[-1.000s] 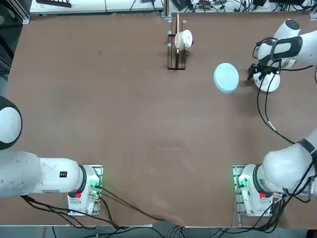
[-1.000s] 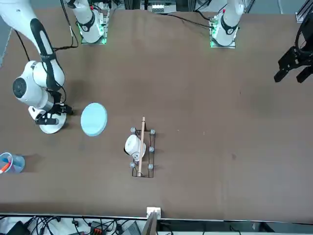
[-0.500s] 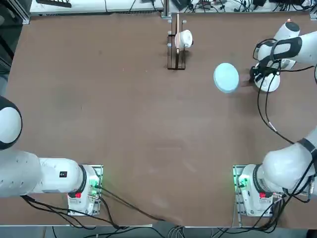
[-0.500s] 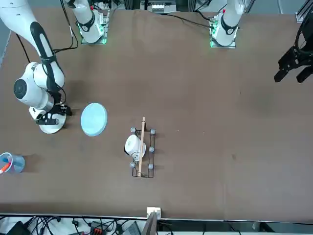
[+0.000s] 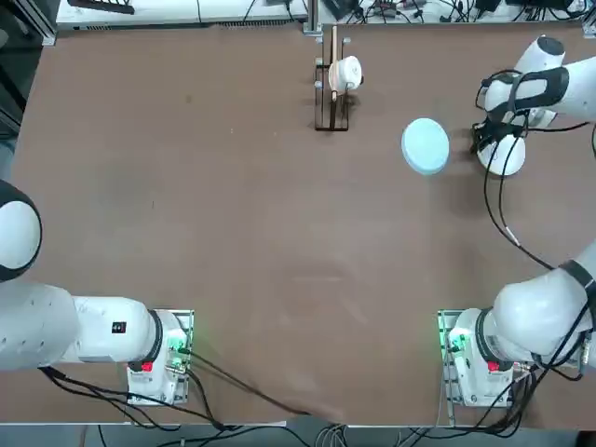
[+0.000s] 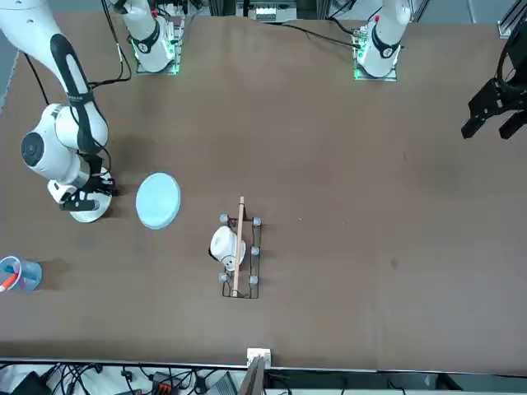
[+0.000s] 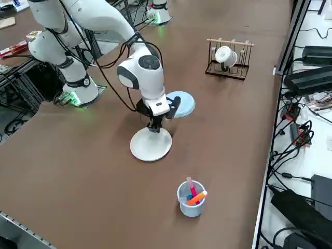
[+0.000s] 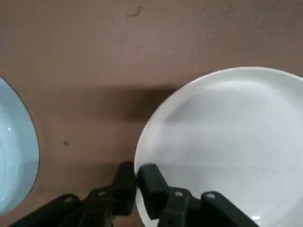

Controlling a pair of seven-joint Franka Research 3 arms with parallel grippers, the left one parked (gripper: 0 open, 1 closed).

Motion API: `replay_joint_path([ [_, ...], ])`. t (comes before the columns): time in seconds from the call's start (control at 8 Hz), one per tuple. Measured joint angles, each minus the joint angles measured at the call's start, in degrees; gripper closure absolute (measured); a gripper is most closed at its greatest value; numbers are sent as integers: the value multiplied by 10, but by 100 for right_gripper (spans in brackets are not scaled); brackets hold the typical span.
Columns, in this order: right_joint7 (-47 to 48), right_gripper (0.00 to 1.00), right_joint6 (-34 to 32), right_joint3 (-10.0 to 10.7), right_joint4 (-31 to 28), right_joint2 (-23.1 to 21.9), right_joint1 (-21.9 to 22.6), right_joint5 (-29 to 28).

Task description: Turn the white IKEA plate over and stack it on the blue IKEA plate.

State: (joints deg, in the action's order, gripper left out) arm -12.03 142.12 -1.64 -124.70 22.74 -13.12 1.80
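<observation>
The white plate (image 5: 507, 160) (image 6: 85, 213) (image 7: 150, 145) (image 8: 227, 142) lies flat on the brown table at the right. The pale blue plate (image 5: 426, 145) (image 6: 158, 200) (image 7: 182, 104) (image 8: 14, 156) lies just beside it, towards the table's middle, with a narrow strip of table between them. My right gripper (image 5: 482, 142) (image 6: 105, 191) (image 7: 154, 128) (image 8: 137, 182) points down at the white plate's edge on the side facing the blue plate. In the wrist view its two black fingers stand on either side of the rim, shut on it. The plate rests on the table.
A wooden rack with a small white cup (image 5: 337, 78) (image 6: 230, 247) (image 7: 226, 56) stands at the back middle. A clear blue cup with an orange item (image 6: 18, 273) (image 7: 191, 198) sits towards the right edge, beyond the white plate. The table's right edge is well away from the white plate.
The right wrist has shifted only slightly at the white plate's rim. Both plates lie where they were.
</observation>
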Motion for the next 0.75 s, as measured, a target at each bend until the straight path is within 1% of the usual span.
replay_joint_path([
  [0.12, -2, 89, -56, -2, 30, 0, 2, 1],
  [0.25, -3, 89, -135, -4, 78, -3, 10, 1],
  [0.5, -1, 92, -309, -8, 190, -27, 48, -4],
  [0.62, 0, 94, -371, -9, 232, -43, 62, -39],
  [0.75, -4, 95, -414, -10, 257, -59, 67, -114],
])
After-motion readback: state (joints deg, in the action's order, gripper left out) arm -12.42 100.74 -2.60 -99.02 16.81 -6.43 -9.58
